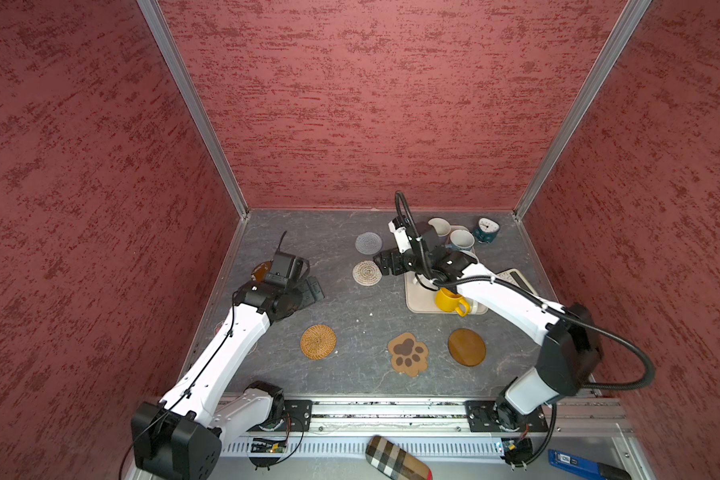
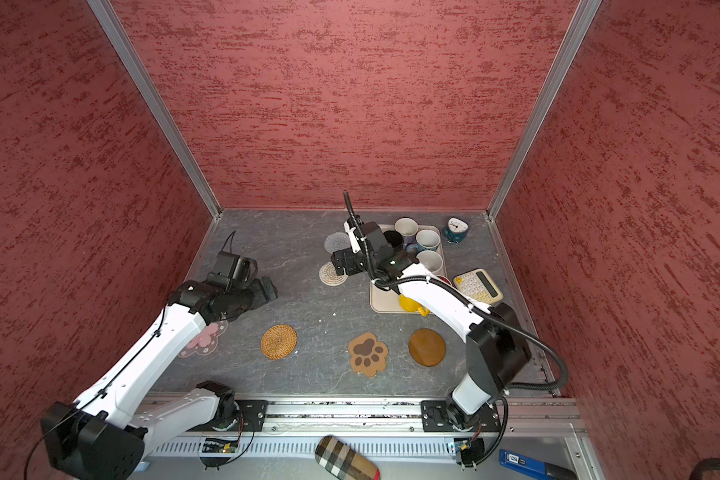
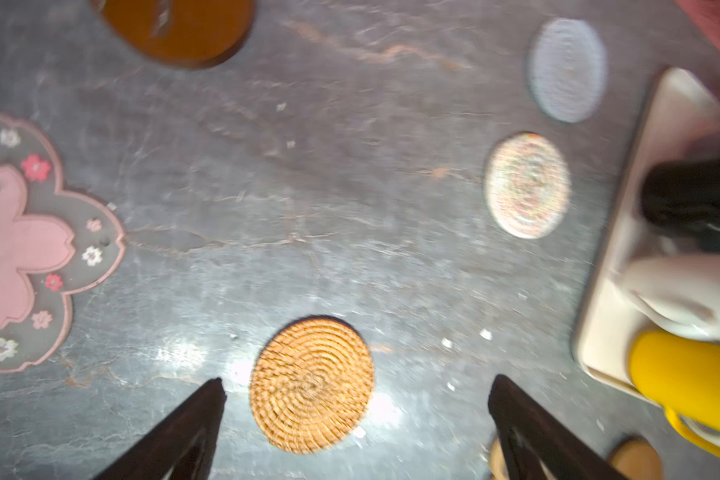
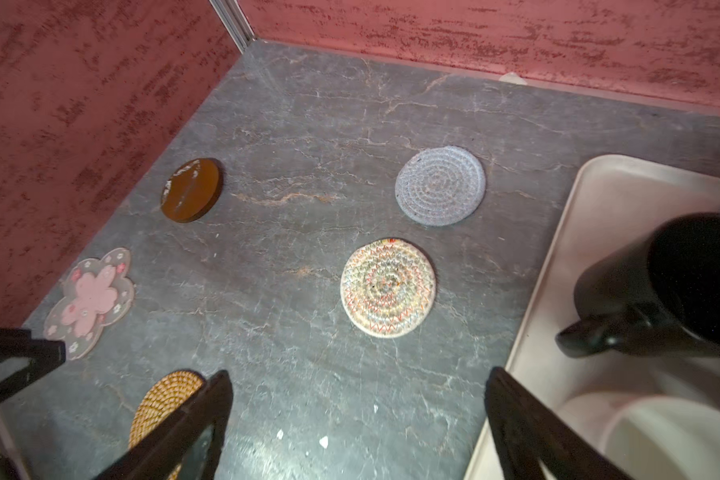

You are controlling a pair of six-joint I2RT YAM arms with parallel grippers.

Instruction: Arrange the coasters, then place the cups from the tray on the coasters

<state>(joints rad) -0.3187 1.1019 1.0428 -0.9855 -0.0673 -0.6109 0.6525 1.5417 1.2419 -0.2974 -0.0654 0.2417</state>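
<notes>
**Beside the tray (image 4: 570,257), the right claw (image 4: 360,374) stands wide and empty**

Over the table (image 4: 308,124), between the beige woven coaster (image 4: 388,286) and the tray's rim, the right claw hangs with nothing between its jaws. The black mug (image 4: 661,291) stands upright on the tray just to the claw's side. Its handle is turned toward the claw, so a short reach across the rim would likely meet the handle first. The left claw (image 3: 357,380), equally wide and empty, hovers above the rattan coaster (image 3: 311,384), well apart from the tray. The right arm is the nearer one.
</notes>
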